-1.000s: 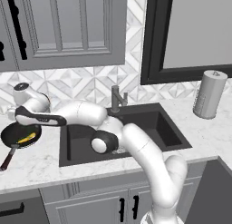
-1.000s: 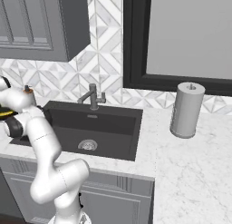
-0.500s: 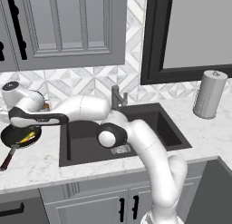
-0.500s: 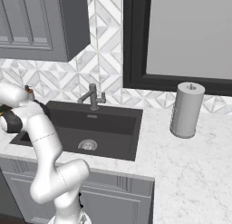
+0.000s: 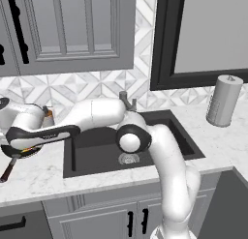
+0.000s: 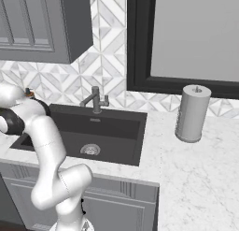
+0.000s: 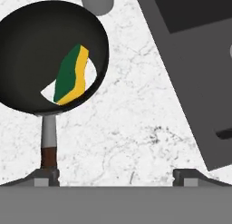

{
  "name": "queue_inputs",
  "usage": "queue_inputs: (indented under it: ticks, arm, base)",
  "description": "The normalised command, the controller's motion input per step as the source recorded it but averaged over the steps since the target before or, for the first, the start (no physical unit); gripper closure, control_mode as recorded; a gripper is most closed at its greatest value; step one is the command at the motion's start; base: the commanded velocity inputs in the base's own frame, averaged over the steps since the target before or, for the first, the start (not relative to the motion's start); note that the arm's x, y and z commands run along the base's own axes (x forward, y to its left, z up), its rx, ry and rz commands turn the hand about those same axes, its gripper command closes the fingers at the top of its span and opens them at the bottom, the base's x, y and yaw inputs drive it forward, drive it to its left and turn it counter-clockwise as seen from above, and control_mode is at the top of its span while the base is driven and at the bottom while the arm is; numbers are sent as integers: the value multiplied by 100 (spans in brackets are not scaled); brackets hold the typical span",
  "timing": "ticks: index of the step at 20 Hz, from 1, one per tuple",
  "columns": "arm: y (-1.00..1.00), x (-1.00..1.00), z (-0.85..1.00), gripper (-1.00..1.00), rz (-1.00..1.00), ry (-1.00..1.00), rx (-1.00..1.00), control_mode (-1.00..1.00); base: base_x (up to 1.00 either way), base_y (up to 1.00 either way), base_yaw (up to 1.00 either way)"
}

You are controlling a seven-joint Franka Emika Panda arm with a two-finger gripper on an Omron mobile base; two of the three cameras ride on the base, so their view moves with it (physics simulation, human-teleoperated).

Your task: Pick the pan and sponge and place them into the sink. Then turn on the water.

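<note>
Fingertips (image 7: 45, 177) of your gripper (image 7: 115, 177) stand spread wide, holding nothing, one tip at the handle's end. Beyond them the round black frying pan (image 7: 41, 46) sits on marble beside the matte black sink (image 7: 195, 60), the green-and-yellow sponge (image 7: 71, 75) inside. Rigid, handle-heavy; grip the reddish-brown handle (image 7: 47, 156). Since half a second ago, your arm has swung further toward the pan.

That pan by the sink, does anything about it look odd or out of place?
Yes: the sponge sits inside the pan, and a white patch shows through the pan's black floor around it, which looks like a rendering glitch. Both rest on the counter, beside the sink.
</note>
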Motion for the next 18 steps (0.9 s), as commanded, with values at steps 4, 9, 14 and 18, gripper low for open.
queue_inputs:
  ticks: [4, 9, 14, 18]
  arm:
    - [-24, -55, 0, -100, 0, 2, 0, -100]
    - [2, -18, 0, -100, 0, 6, 0, -100]
    - [11, -9, 0, -100, 3, 9, 0, -100]
    - [40, 0, 6, -100, 5, 12, -4, -100]
  base:
    - [0, 0, 0]
    - [0, 0, 0]
    - [0, 0, 0]
    - [0, 0, 0]
